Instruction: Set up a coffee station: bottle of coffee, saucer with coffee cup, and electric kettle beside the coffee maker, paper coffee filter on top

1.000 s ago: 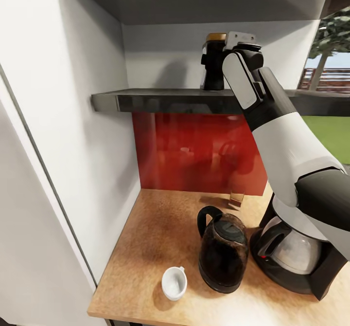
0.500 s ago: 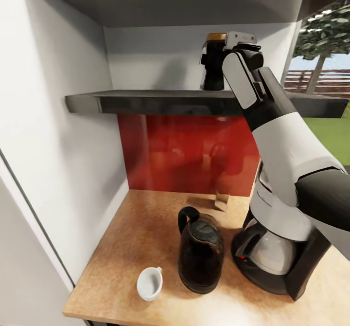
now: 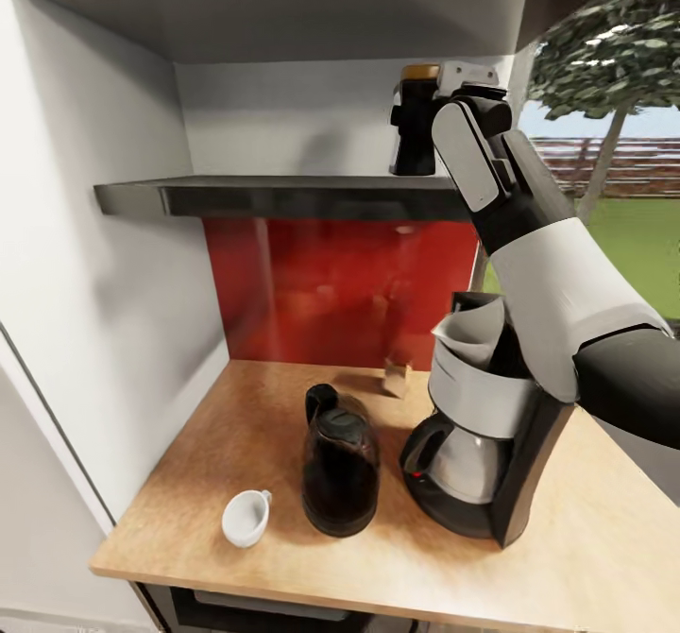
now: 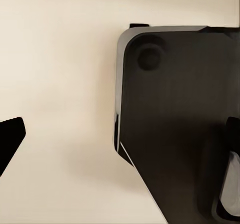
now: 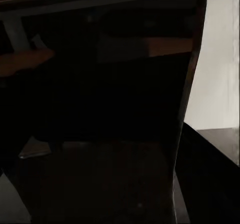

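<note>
Up on the kitchen shelf [image 3: 283, 196], well above the coffee maker [image 3: 482, 444], the bottle of coffee [image 3: 414, 123] is seen standing upright, a dark body with an amber cap, and the right tool [image 3: 444, 104] is raised against its side; the bottle appears to be clasped, though how firmly cannot be told. Such a bottle is judged rigid, smooth and fairly slippery, probably breakable if dropped, and moderately heavy when full, so it is best taken around the middle of the body, below the cap. On the worktop [image 3: 586, 538], the electric kettle [image 3: 338, 463] is set just beside the coffee maker, and the coffee cup [image 3: 246, 518] near the kettle. The left tool's spread cannot be told.
</note>
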